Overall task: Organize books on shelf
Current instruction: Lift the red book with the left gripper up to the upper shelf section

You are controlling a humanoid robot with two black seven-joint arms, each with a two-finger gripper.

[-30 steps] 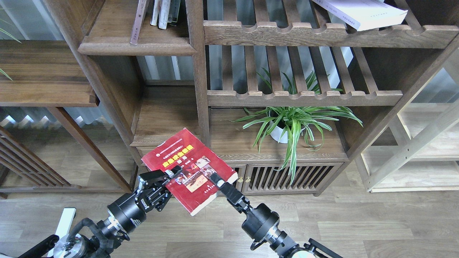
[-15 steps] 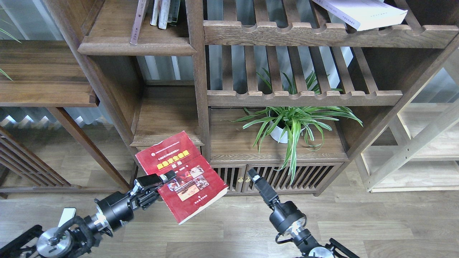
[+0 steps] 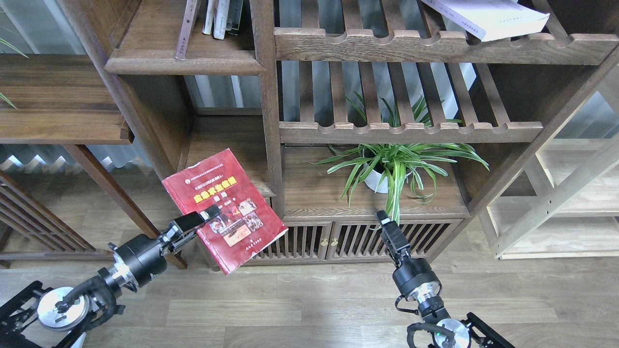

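Note:
A bright red book (image 3: pixel 227 212) with cover photos hangs tilted in front of the bookcase's lower left bay. My left gripper (image 3: pixel 205 215) is shut on its left edge. My right gripper (image 3: pixel 385 223) is apart from it, off to the right before the cabinet doors; it is narrow and dark, so its fingers cannot be told apart. The shelf (image 3: pixel 184 64), a solid dark plank with a moulded edge, sits at the upper left and holds a few upright books (image 3: pixel 220 19) and a leaning one (image 3: pixel 186 29). A thick white book (image 3: pixel 488 18) lies on the top slatted rack.
A potted spider plant (image 3: pixel 394 164) stands on the low cabinet (image 3: pixel 314 241) with slatted doors. Slatted racks (image 3: pixel 411 131) span the right bays. A bare plank shelf (image 3: pixel 222 140) lies behind the red book. Pale shelving (image 3: pixel 556 203) stands at the right, a dark side table (image 3: pixel 58 96) at the left.
My right gripper has come off the red book and drawn back to the right. My left gripper has carried the book left, toward the lower left bay.

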